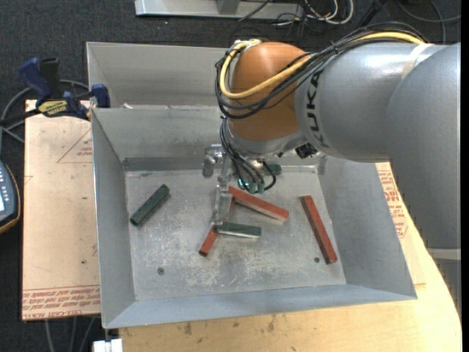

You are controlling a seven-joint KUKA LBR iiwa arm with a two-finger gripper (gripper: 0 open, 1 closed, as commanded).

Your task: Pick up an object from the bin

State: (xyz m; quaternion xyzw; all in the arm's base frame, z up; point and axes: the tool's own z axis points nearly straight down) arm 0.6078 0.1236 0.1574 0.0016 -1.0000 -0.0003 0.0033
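Grey sheet-metal bin [110, 196], sloped walls, with a flat floor that is scuffed and flecked. Far left on the floor lies a dark block [149, 204], matte, rectangular, charcoal-green, lying tilted and well apart from everything else. Toward the middle is a short red-brown stick [208, 243], thin and square-edged, angled up to the right, its upper end touching or just beside the left end of a grey-green bar [240, 231]. That bar is flat and dull, with a paler edge, and lies nearly level. The hand [220, 213], narrow bare metal, points down at the bar's left end in the bin's middle. Open or closed: can't tell, nor whether it touches the bar. Just right of the hand is a red-and-pale bar [258, 204], long, red on top with a whitish side, sloping down to the right above the grey-green bar. Further right is a long red strip [319, 229], slim, steeply angled, alone near the right wall. Above sits a glossy orange cover [267, 86], round, wrapped in yellow and black cables, on the smooth silver arm [381, 101].
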